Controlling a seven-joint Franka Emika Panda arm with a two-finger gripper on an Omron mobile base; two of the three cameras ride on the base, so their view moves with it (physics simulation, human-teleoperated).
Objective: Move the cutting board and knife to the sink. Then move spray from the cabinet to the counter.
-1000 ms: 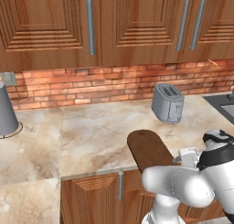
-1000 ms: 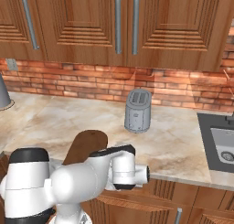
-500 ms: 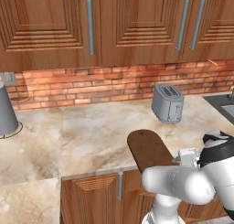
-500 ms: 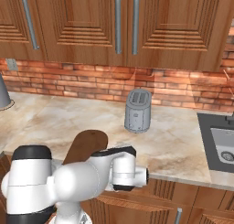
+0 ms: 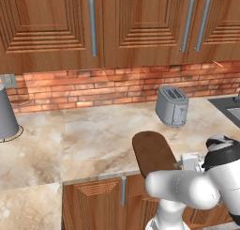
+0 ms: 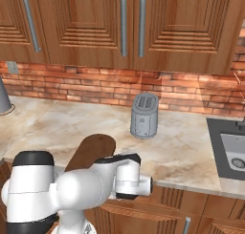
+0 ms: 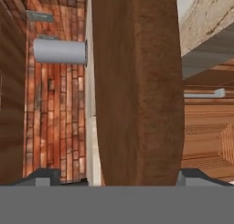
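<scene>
A run of brown wooden wall cabinets (image 5: 140, 22) with long grey bar handles spans the far wall above a band of red brick (image 6: 95, 82). Below them lies the beige marbled desk (image 5: 89, 135), with lower wooden cupboard fronts (image 5: 93, 201) under its near edge. At the far right the sink (image 6: 232, 152) sits in its dark grey surround, its pale basin partly cut off by the picture edge.

The white arm (image 6: 72, 190) rises in front of the desk's near edge, folded low, with its hand turned toward the desk.

The cutting board (image 5: 152, 151), a dark brown oval, lies flat at the near edge of the desk, its near end hidden behind the arm in both base views. It is well apart from the sink, to the left of it.

A grey upright cylinder (image 5: 7, 116) stands at the far left of the desk. A grey toaster (image 6: 143, 114) stands near the brick wall, beyond the board and slightly to its right.

The claw (image 7: 116, 177) stands wide apart, one dark tip on each side of the board's end (in the hand view the board runs straight away between them); whether the tips touch the board cannot be told.
</scene>
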